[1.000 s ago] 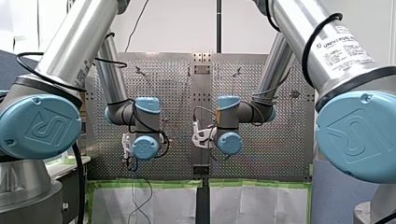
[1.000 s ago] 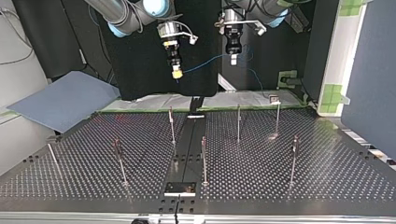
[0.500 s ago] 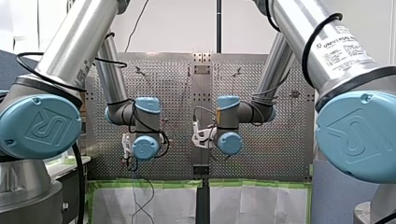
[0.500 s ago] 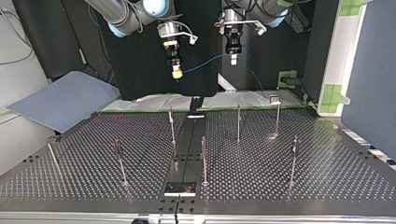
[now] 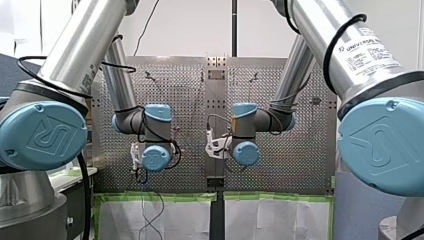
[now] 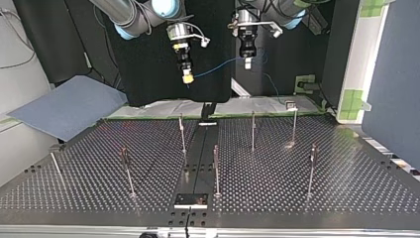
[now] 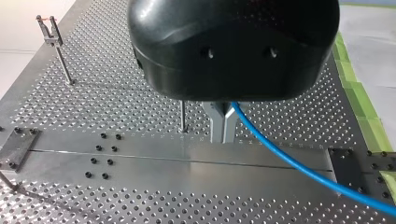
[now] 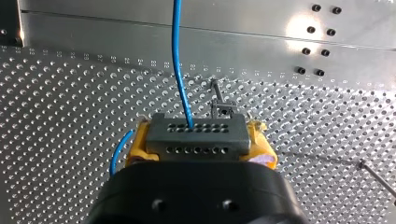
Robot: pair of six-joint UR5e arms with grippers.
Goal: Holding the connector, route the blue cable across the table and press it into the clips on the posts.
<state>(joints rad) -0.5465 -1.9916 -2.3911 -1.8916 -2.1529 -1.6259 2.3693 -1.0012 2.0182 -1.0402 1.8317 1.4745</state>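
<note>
the right gripper (image 6: 187,78) clamps the connector (image 8: 196,139); the left gripper (image 7: 223,128) is closed on the cable (image 7: 299,163) strung between them, above the table (image 6: 297,188).

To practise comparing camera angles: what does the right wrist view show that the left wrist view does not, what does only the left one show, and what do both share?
Only the right wrist view shows the grey connector with its rows of holes. It is clamped between the yellow pads of the right end effector.

Only the left wrist view shows the left end effector, its metal fingers closed on the cable.

Both show the blue cable, the perforated table and clip-topped posts.
</note>
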